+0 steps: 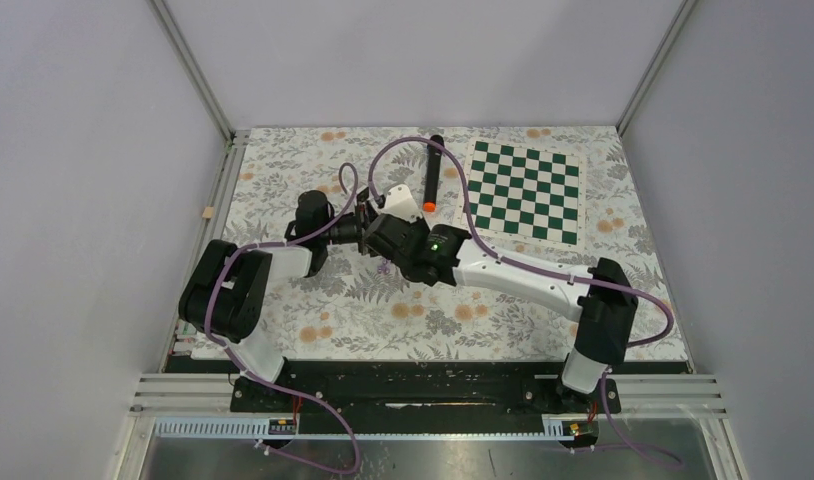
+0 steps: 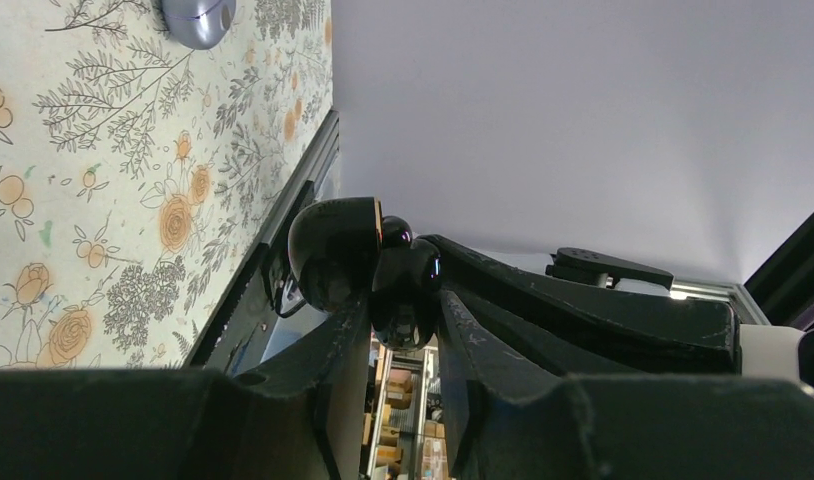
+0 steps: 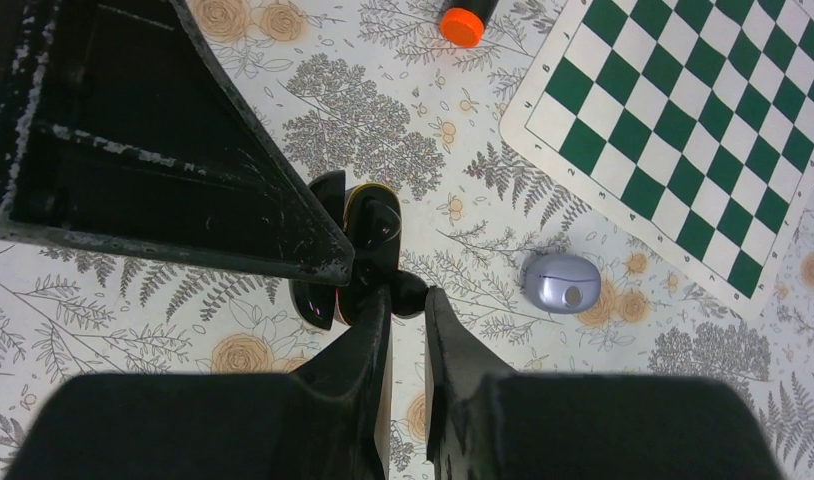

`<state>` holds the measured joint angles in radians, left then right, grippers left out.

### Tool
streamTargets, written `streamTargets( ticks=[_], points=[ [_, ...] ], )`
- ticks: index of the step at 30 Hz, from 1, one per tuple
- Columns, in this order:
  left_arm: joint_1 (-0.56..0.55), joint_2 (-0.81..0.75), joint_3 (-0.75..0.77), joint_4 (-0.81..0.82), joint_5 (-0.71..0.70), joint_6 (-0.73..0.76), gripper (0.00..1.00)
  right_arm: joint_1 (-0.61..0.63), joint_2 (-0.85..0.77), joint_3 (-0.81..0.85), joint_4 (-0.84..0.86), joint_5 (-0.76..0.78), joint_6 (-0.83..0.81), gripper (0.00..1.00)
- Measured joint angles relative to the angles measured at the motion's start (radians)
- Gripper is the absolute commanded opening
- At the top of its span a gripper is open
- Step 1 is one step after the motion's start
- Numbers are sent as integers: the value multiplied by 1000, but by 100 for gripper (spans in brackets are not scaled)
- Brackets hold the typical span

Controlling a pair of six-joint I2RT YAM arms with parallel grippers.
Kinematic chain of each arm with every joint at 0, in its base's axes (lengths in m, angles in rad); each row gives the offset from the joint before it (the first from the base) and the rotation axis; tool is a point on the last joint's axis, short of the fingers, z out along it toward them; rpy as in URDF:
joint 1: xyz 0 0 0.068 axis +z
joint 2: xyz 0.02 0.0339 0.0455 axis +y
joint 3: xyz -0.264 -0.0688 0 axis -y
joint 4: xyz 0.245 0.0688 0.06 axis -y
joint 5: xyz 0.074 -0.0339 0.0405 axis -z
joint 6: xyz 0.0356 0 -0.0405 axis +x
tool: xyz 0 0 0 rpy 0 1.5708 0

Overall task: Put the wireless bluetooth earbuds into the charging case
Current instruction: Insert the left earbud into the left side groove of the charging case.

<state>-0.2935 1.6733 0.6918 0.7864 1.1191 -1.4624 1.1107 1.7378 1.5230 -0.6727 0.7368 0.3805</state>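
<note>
1. The floral tabletop (image 1: 333,310) carries a chessboard (image 1: 528,190) and a microphone (image 1: 433,170) at its far side.
2. Mid-table, the left pincer (image 2: 398,300) is clamped on the open black charging case (image 3: 371,235). The right pincer (image 3: 405,300) pinches a black earbud (image 3: 411,296) beside it.
3. From above, both arms hide this. The wrist views show it, with a pale purple earbud (image 3: 561,283) case lying nearby.

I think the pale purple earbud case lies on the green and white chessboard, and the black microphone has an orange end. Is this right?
Not quite. In the right wrist view the pale purple earbud case lies on the floral cloth, beside the chessboard and apart from it, not on it. The black microphone does have an orange end.
</note>
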Motion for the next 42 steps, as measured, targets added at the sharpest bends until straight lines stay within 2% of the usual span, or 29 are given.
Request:
streamTargets(
  ticks=[11, 17, 20, 27, 29, 42],
  points=[
    [-1, 0, 23, -15, 68, 14, 0, 8, -154, -206, 233, -67, -184, 0],
    [-5, 0, 42, -93, 97, 55, 0, 8, -240, -340, 387, -139, -318, 0],
    [-7, -4, 58, -183, 100, 113, 0, 8, -264, -395, 452, -167, -382, 0],
    [-14, -50, 159, -565, 85, 359, 0, 8, -355, -560, 662, -232, -520, 0],
    [-15, -62, 184, -631, 84, 408, 0, 9, -375, -580, 697, -237, -543, 0],
    [-6, -87, 237, -846, 74, 629, 0, 15, -534, -652, 707, -173, -521, 0]
  ],
)
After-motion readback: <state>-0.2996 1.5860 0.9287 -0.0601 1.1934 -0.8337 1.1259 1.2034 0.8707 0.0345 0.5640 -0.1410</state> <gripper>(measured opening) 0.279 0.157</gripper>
